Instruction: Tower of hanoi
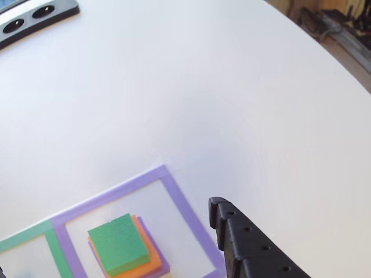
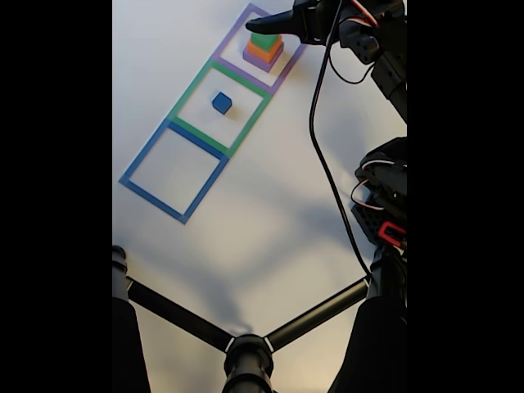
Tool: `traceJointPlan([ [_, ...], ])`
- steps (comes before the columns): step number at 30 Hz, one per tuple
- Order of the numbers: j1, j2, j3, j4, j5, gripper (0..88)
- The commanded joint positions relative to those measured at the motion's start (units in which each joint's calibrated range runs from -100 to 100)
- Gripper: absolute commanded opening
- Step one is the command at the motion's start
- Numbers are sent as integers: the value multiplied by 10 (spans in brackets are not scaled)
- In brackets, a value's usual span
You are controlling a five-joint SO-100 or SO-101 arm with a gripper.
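Green cube (image 2: 264, 40) tops the orange block (image 2: 266, 51) and purple slab (image 2: 260, 60); blue cube (image 2: 221, 102) sits apart. Gripper (image 2: 255, 24) hovers beside the stack, jaws possibly closed, hard to tell.

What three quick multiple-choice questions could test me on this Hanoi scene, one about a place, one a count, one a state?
1. Where is the blue cube?
A. green tape square
B. blue tape square
C. on the stack

2. How many blocks are stacked in the purple tape square?
A. one
B. three
C. four

3. What is the gripper carrying?
A. blue cube
B. green cube
C. nothing

Answers: 1 A, it sits alone inside the green tape square. 2 B, green cube on orange block on purple slab. 3 C, nothing shows at its tip.
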Motion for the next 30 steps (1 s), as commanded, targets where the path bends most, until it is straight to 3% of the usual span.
traceJointPlan([
  [1,27,2,54,-128,0,502],
  [9,49,86,175,-406,0,519],
  [15,38,168,221,-548,0,525],
  [30,-19,344,209,-705,0,523],
])
